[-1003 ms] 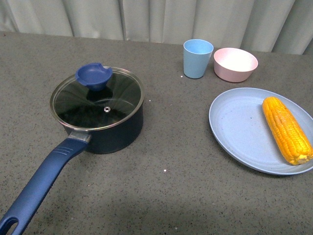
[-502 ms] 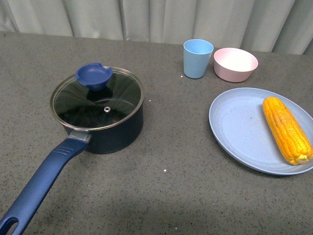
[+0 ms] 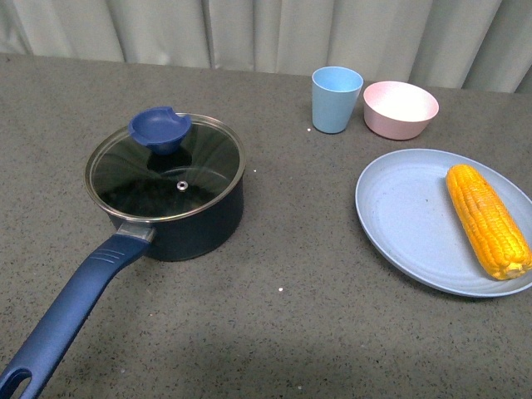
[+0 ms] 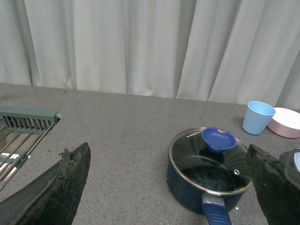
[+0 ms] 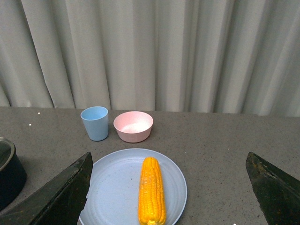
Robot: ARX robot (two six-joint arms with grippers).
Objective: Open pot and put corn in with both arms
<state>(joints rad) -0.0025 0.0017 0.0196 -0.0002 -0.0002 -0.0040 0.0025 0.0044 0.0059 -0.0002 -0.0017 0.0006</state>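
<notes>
Seen from the front, the pot (image 3: 179,208) stands at about 9 o'clock on the grey worktop (image 3: 291,332). Its glass lid (image 3: 165,170) is seated on the rim, with the blue knob (image 3: 160,129) on top. The long blue handle (image 3: 66,320) runs out toward 7 o'clock.

The corn (image 3: 488,220) lies at about 3 o'clock, well apart from the pot. It rests on the 3 o'clock side of a pale blue plate (image 3: 399,216), with its length running roughly from 11 to 5 o'clock. A light blue cup (image 3: 336,100) stands at about 1 o'clock, and a pink bowl (image 3: 400,109) sits just beside it on its 3 o'clock side. A pale curtain (image 3: 274,33) hangs behind the worktop.

Neither arm shows in the front view. In the left wrist view, the left tool (image 4: 166,152) is spread wide and holds nothing, and the lidded pot appears between its fingers (image 4: 65,187). In the right wrist view, the right tool (image 5: 168,157) is likewise spread wide and empty. Its fingers (image 5: 65,197) frame the plate and the corn, touching neither.
</notes>
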